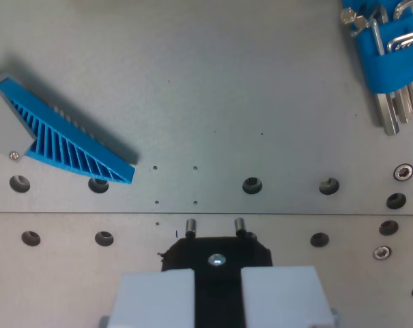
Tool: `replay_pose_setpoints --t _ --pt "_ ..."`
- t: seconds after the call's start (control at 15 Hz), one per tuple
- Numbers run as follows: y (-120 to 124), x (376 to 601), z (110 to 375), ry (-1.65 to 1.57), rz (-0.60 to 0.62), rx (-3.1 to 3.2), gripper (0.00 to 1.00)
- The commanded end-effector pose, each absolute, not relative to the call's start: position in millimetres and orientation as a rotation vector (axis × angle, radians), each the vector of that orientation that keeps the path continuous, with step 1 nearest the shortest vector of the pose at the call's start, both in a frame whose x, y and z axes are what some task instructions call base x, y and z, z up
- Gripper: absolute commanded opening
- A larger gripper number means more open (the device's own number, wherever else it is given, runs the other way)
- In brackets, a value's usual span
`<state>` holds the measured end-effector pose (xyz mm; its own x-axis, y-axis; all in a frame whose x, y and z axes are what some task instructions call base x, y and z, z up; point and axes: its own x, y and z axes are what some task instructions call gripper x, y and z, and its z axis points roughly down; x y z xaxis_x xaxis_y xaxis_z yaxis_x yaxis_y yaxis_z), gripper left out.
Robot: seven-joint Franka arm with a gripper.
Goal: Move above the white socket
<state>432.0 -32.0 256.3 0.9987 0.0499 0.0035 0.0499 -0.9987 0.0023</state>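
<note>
While bolt holes (pixel 252 184) dot it, the metal plate (pixel 213 102) lies flat.

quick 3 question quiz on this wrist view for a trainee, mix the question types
1. True or false: the blue ribbed wedge lies at the wrist view's right.
2. What sits at the top right corner? A) a blue holder of hex keys B) a red screwdriver C) a roll of tape
3. Fill in: just ahead of the gripper, a black part carries two short metal ____.

Key: 1 false, it lies at the left. 2 A. 3 pins. No white socket shows in this view.
</note>
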Motion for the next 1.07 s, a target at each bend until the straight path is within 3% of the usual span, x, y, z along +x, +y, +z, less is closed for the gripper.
replay_pose_setpoints --t 0.07,1.07 --pt "-30.9 433.9 253.4 0.104 0.007 3.139 0.0" --pt "-14.8 458.1 226.2 0.248 -0.003 3.159 0.0"
